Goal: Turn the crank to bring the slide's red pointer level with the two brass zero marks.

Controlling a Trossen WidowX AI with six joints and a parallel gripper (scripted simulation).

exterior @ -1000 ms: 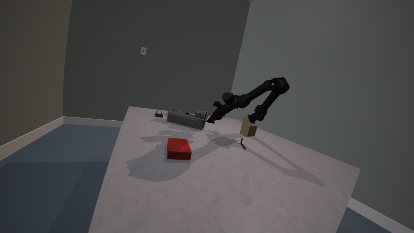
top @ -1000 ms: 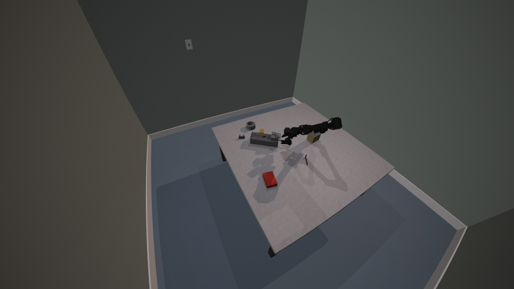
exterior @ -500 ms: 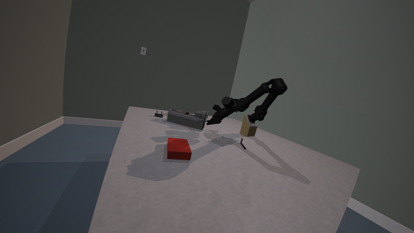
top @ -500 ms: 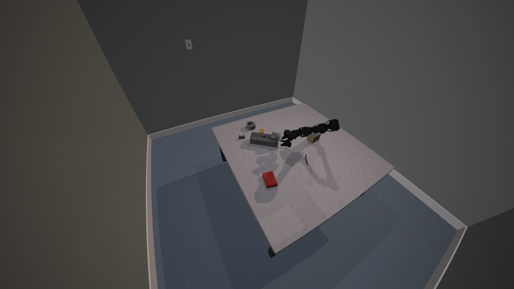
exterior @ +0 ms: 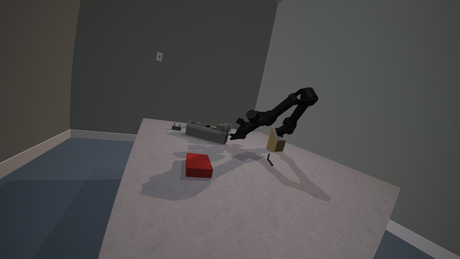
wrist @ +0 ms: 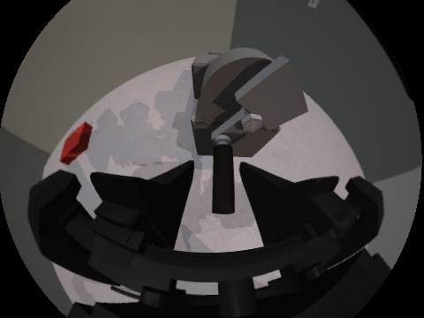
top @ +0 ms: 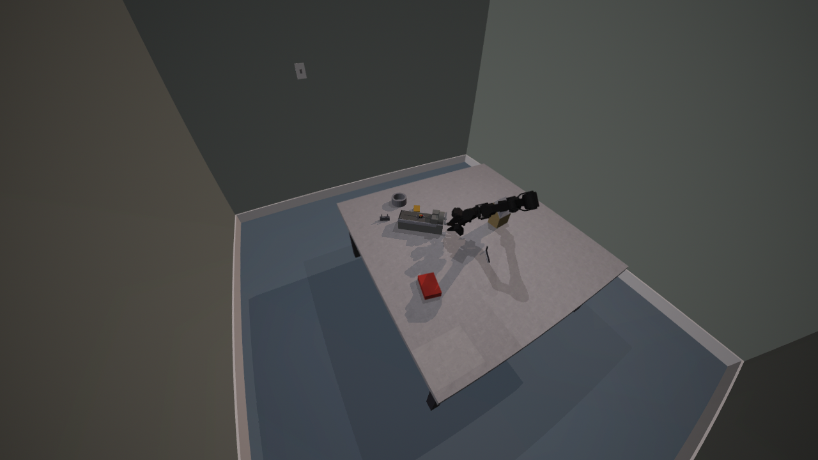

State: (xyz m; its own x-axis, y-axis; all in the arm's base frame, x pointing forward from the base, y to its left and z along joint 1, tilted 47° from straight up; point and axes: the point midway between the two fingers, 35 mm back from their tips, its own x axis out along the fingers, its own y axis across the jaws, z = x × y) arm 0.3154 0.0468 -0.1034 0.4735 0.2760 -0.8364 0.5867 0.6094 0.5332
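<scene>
The grey machine is a long box with a round disc at its end nearest my arm. A small orange-red spot shows on its top; pointer and brass marks are too small to tell apart. In the wrist view the dark crank handle points toward me from a thin crank arm. My gripper is partly open, with one finger on each side of the handle and a visible gap on both sides. The top and exterior views hide the handle behind the fingers.
A red block lies on the table. A grey ring, a small yellow block and a dark two-pin piece are near the machine. A black bent key lies near the arm's yellow base.
</scene>
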